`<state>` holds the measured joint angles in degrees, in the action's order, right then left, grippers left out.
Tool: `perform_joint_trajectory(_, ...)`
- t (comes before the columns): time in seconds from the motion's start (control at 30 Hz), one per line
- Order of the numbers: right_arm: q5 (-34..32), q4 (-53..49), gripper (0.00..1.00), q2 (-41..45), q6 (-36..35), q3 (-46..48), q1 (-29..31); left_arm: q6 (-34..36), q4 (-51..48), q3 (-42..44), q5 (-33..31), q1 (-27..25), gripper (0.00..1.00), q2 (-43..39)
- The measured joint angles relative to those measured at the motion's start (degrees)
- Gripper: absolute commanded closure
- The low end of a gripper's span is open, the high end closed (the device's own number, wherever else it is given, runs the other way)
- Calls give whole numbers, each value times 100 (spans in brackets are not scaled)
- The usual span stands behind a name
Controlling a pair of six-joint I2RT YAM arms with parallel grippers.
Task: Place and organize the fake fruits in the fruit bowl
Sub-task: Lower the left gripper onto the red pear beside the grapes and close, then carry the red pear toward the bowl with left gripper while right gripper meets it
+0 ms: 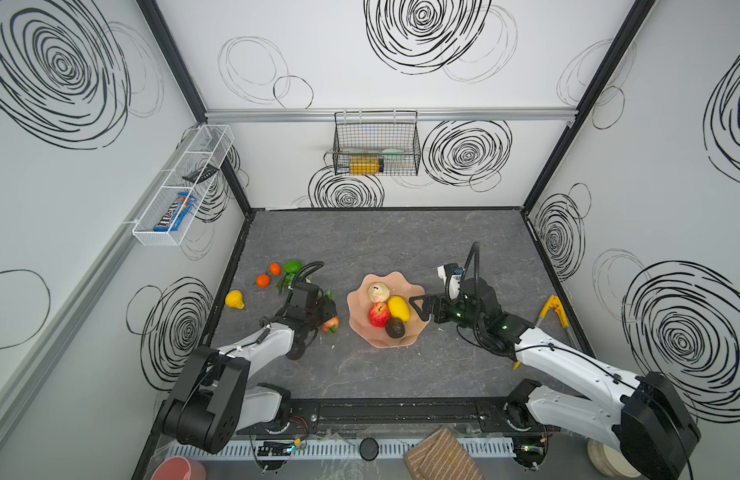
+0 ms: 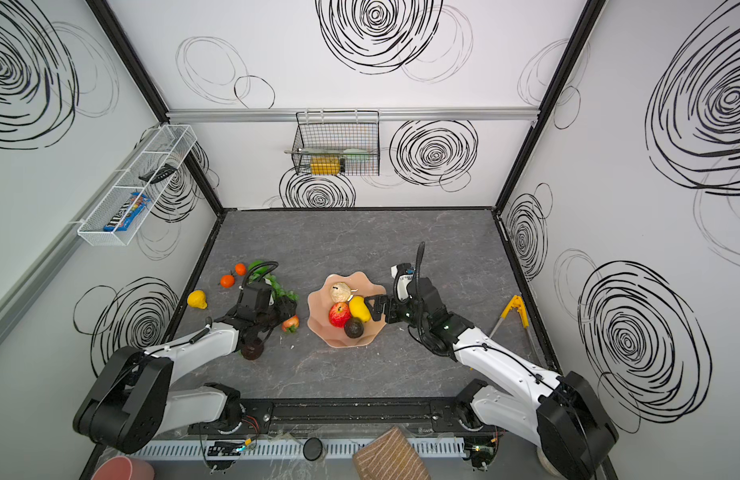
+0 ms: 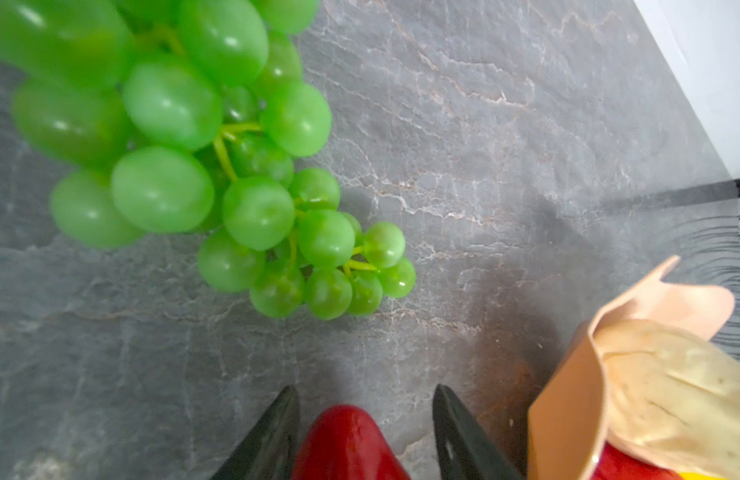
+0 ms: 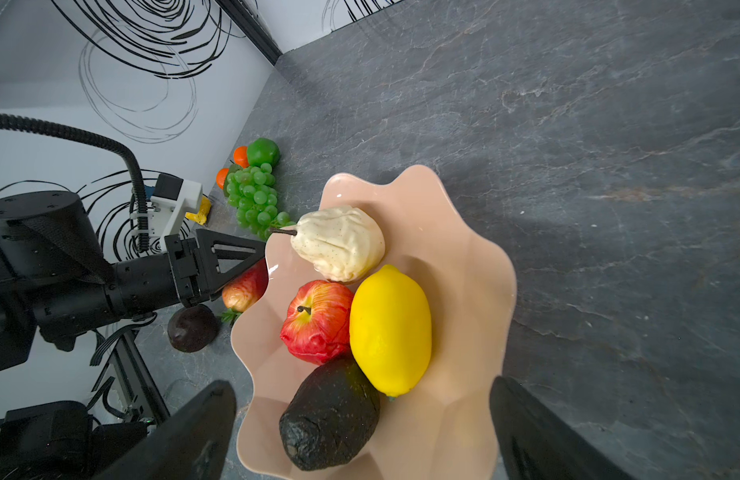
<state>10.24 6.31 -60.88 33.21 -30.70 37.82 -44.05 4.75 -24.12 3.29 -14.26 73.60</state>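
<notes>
The peach fruit bowl (image 1: 362, 322) (image 2: 318, 322) (image 4: 463, 291) holds a beige pear (image 1: 378, 292), a red apple (image 1: 378, 314), a yellow lemon (image 1: 399, 308) and a dark fruit (image 1: 395, 328). My right gripper (image 1: 420, 308) (image 4: 362, 386) is open, its fingers astride the bowl's right rim. Left of the bowl, my left gripper (image 1: 328, 316) (image 3: 365, 388) stands open around a red strawberry (image 1: 331, 324) (image 3: 347, 440) on the table, with a gap at one finger. Green grapes (image 3: 235, 199) (image 4: 253, 199), a lime (image 1: 292, 266), two oranges (image 1: 263, 281) and a yellow pear (image 1: 234, 299) lie further left.
A dark round fruit (image 2: 251, 351) (image 4: 192, 328) lies under the left arm. Yellow-handled tongs (image 1: 553, 309) rest by the right wall. Wire baskets (image 1: 376, 143) hang on the walls. A salmon-red bowl (image 1: 179, 469) and a striped cloth (image 1: 441, 457) sit beyond the front rail.
</notes>
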Motion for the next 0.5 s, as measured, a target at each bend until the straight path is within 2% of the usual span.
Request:
perform_joint_trajectory(0.27, -2, 0, 1, 0, 20, 0, 24, 151, -455, -31, 35, -44, 23, -101)
perform_joint_trajectory(0.4, 0, 2, 1, 0, 26, 0, 26, 175, -487, -31, 116, -127, 25, -118)
perform_joint_trajectory(0.5, -2, 2, 1, 0, 26, 0, 26, 203, -431, -44, 181, -162, 31, -46)
